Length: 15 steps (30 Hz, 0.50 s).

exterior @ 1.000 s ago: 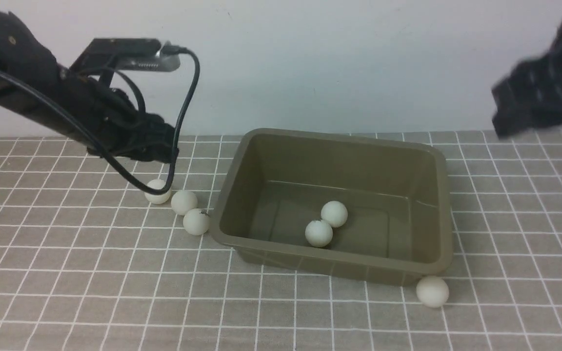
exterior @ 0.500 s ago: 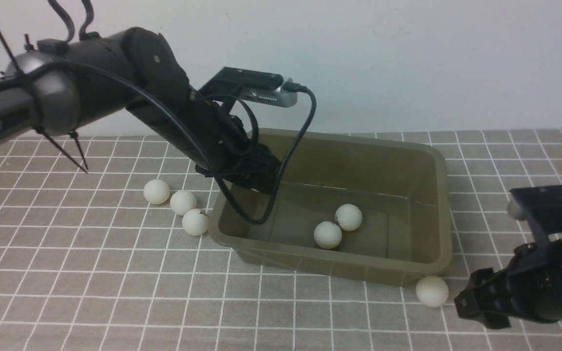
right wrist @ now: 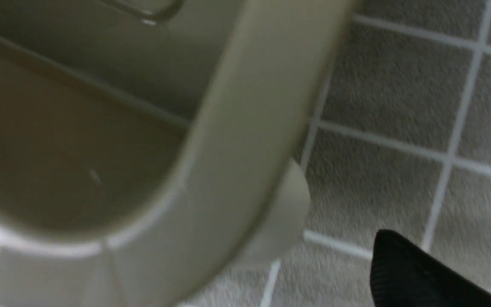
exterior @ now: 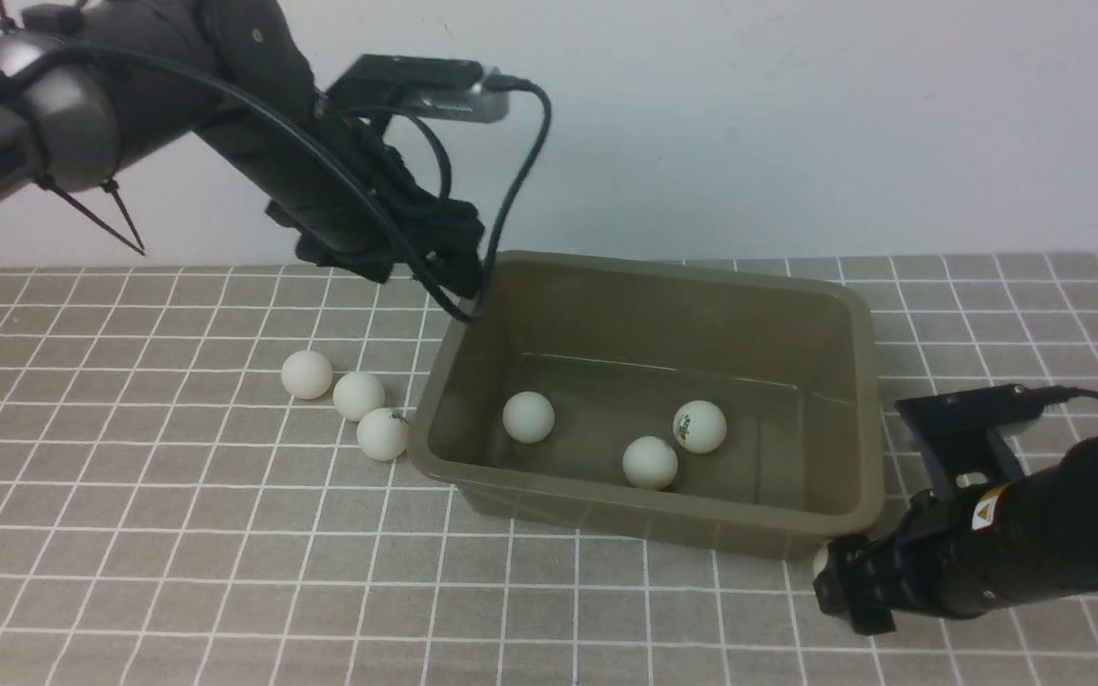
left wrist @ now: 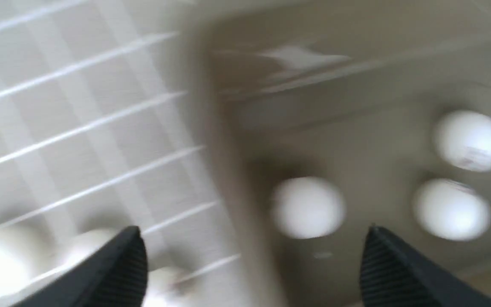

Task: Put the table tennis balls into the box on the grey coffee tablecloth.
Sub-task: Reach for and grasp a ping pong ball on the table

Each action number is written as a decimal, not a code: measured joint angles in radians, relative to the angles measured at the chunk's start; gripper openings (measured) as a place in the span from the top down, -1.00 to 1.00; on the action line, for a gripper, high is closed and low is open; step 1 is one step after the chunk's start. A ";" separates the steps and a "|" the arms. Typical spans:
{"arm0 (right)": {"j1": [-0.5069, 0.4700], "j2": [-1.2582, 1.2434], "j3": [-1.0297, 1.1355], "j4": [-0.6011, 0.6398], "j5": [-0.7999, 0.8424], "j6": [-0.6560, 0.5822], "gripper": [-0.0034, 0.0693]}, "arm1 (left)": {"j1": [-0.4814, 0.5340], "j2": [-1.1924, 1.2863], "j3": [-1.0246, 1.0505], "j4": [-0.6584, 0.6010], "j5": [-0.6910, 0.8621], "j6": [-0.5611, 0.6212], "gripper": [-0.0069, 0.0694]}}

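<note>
box (exterior: 644, 400): three balls (exterior: 649, 463) inside | three balls (exterior: 358, 395) left of box | tablecloth (exterior: 254, 562): under box

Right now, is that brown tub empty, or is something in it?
Not empty: three white balls sit inside the brown tub.

Front: set between arms, facing forward over whole box (exterior: 458, 367); wrists: close above opposite box ends, left shared with front.

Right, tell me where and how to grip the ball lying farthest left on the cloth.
Come down from above onto the white ball, the fingers closing across its widest part on opposite sides. It is round, with nothing over it; bare cloth seems to part it narrowly from its neighbour.
</note>
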 joint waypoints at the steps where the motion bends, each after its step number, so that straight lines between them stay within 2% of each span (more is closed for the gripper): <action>1: 0.004 0.012 0.000 0.000 -0.020 -0.004 -0.67 | 0.017 0.000 -0.006 0.014 0.012 -0.020 -0.53; 4: 0.013 0.043 0.000 0.000 -0.059 -0.009 -0.52 | 0.060 0.000 -0.010 0.034 0.049 -0.042 -0.17; 5: 0.014 0.050 0.000 0.000 -0.065 -0.010 -0.40 | 0.068 0.000 -0.010 0.036 0.061 -0.043 -0.03; 6: 0.015 0.053 0.000 -0.001 -0.065 -0.011 -0.28 | 0.071 0.000 -0.010 0.037 0.066 -0.043 0.03; 7: 0.015 0.055 0.000 -0.003 -0.061 -0.012 -0.06 | 0.077 0.000 -0.010 0.037 0.088 -0.040 0.28; 8: 0.015 0.055 0.000 -0.004 -0.056 -0.012 -0.04 | 0.079 0.000 -0.010 0.037 0.093 -0.037 0.34; 9: 0.015 0.036 0.000 -0.009 -0.021 -0.012 -0.08 | 0.082 0.000 -0.010 0.040 0.112 -0.030 0.59; 11: 0.015 0.007 0.000 -0.014 0.046 -0.012 -0.08 | 0.084 0.000 -0.010 0.042 0.130 -0.026 0.73; 13: 0.015 -0.031 0.000 -0.020 0.099 -0.012 -0.08 | 0.089 0.000 -0.010 0.049 0.145 -0.025 0.79; 15: 0.015 -0.163 -0.001 -0.027 0.271 -0.013 -0.08 | 0.099 0.000 -0.010 0.076 0.150 -0.025 0.83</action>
